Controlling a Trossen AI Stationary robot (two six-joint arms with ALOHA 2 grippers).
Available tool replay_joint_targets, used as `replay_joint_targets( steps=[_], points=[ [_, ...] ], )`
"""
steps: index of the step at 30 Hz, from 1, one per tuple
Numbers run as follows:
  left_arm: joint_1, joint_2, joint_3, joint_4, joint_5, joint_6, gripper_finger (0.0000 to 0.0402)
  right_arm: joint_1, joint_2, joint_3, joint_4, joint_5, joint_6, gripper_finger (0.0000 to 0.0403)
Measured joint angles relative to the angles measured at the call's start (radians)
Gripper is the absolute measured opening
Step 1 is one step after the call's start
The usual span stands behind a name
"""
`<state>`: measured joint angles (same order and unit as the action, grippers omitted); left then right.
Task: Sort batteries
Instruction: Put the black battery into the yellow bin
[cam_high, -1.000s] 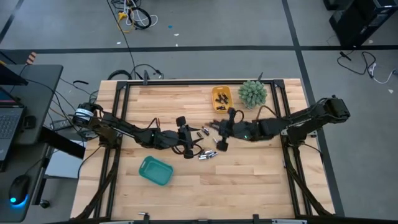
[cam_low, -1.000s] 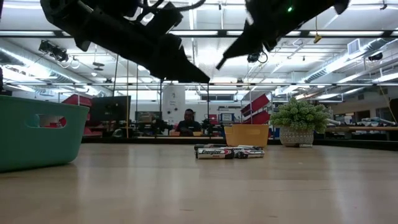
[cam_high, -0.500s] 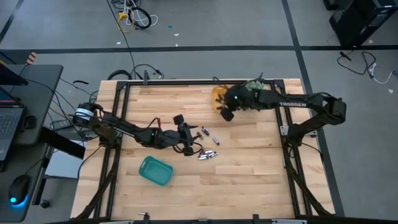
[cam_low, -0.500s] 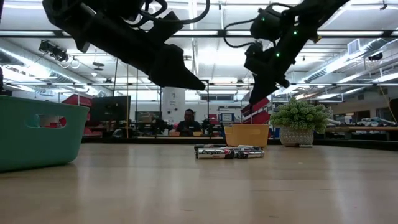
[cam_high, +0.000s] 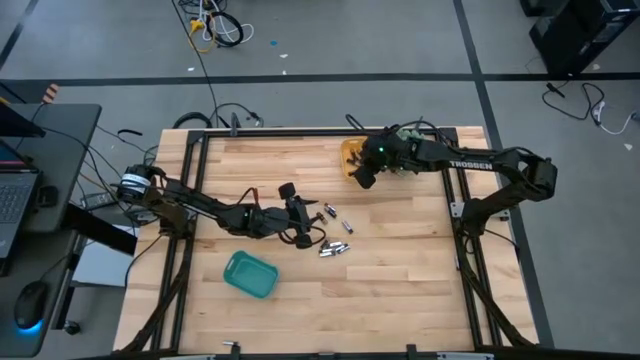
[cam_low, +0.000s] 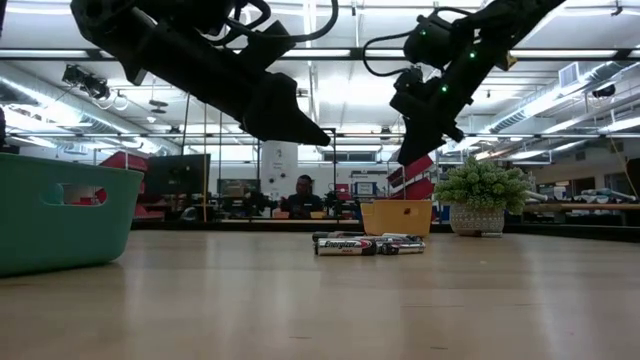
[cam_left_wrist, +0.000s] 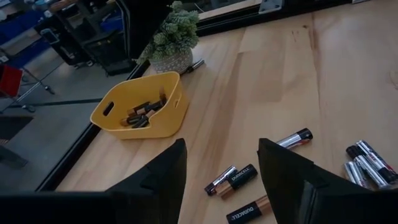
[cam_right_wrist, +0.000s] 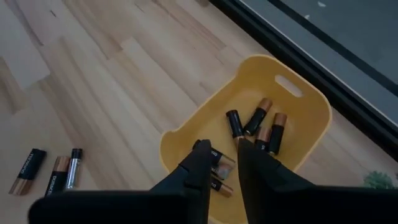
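Over the yellow bin (cam_high: 356, 155), high view: the right gripper (cam_high: 364, 176) hangs at the bin's near edge, arm stretched in from the table's right side. The left gripper (cam_high: 300, 222) sits well apart from the bin, toward the table's middle, just beside a loose scatter of batteries (cam_high: 334, 248). A green bin (cam_high: 250, 274) lies farther from the yellow bin than the scatter does, on the left arm's side. A small potted plant (cam_high: 408, 135) stands just beside the yellow bin, partly hidden under the right arm.

Low view: both arms hang above the wood. Batteries (cam_low: 368, 244) lie flat in front of the yellow bin (cam_low: 396, 216); the plant (cam_low: 484, 196) stands right of it. Green bin (cam_low: 62, 216) looms close at left. A person sits far behind the table.

Left wrist view: fingers (cam_left_wrist: 283, 169) about half open, nothing between them. Batteries (cam_left_wrist: 236, 179) lie on the wood beneath, more (cam_left_wrist: 368, 163) off to one side. Yellow bin (cam_left_wrist: 144, 107) beyond, cells inside, plant (cam_left_wrist: 174, 38) behind it.

Right wrist view: fingers (cam_right_wrist: 200, 163) a narrow gap apart, directly over the yellow bin (cam_right_wrist: 298, 112). A battery (cam_right_wrist: 219, 165) shows in the gap; cannot tell whether it is pinched or lying in the bin. More batteries (cam_right_wrist: 256, 122) rest on the bin floor; three (cam_right_wrist: 52, 172) lie on the table outside it.
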<state>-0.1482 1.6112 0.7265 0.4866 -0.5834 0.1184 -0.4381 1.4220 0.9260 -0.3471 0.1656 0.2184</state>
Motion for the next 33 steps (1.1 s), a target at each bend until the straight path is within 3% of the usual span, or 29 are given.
replay_joint_targets(
  steps=[7, 9, 18, 24, 33],
  points=[
    [0.000, 0.000, 0.000, -0.044, 0.004, 0.002, 0.0193, 0.032, 0.000, 0.000, 0.041, -0.024, -0.020, 0.0067],
    [0.005, 0.000, 0.000, -0.079, 0.050, 0.007, 0.0193, 0.063, -0.001, 0.000, 0.051, -0.029, -0.032, 0.0066],
    [0.127, 0.000, 0.000, -0.150, 0.488, 0.255, 0.0193, 0.215, -0.002, 0.000, 0.077, -0.030, -0.039, 0.0067],
    [0.270, 0.058, 0.000, -0.137, 0.721, 0.304, 0.0193, 0.302, -0.002, 0.000, 0.076, -0.030, -0.037, 0.0064],
    [0.312, 0.186, 0.009, -0.048, 0.762, 0.283, 0.0193, 0.371, -0.002, -0.001, 0.074, -0.030, -0.008, 0.0064]
  ],
)
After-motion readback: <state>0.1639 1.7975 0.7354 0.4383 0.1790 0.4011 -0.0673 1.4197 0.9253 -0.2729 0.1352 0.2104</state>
